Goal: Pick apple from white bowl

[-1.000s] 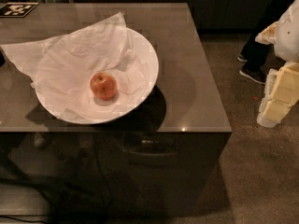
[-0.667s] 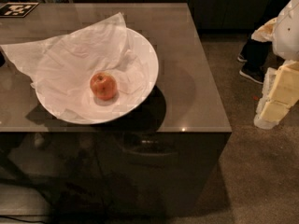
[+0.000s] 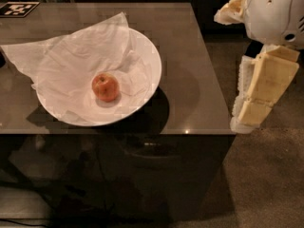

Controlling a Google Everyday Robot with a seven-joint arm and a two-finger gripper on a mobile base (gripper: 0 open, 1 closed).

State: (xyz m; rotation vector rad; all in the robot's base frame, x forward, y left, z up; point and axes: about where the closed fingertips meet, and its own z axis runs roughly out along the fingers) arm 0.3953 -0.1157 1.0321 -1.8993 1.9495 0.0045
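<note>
The apple (image 3: 105,87) is small, red-orange with yellowish patches, and lies near the middle of the white bowl (image 3: 151,75). The bowl is wide and shallow and stands on the left half of a dark glossy table (image 3: 190,56). Crumpled white paper (image 3: 71,56) lines it and spills over its back left rim. My gripper (image 3: 248,119) hangs at the right of the camera view, beyond the table's right edge. It points down, well to the right of the bowl and apart from it, and holds nothing I can see.
A black-and-white marker tag (image 3: 18,8) lies on the table's far left corner. The white arm housing (image 3: 275,11) fills the top right. Brownish carpet floor (image 3: 266,184) lies to the right of the table. The table's front face is dark and reflective.
The arm and gripper have moved left, further into view and closer to the table's right edge. The apple, bowl and paper have not moved.
</note>
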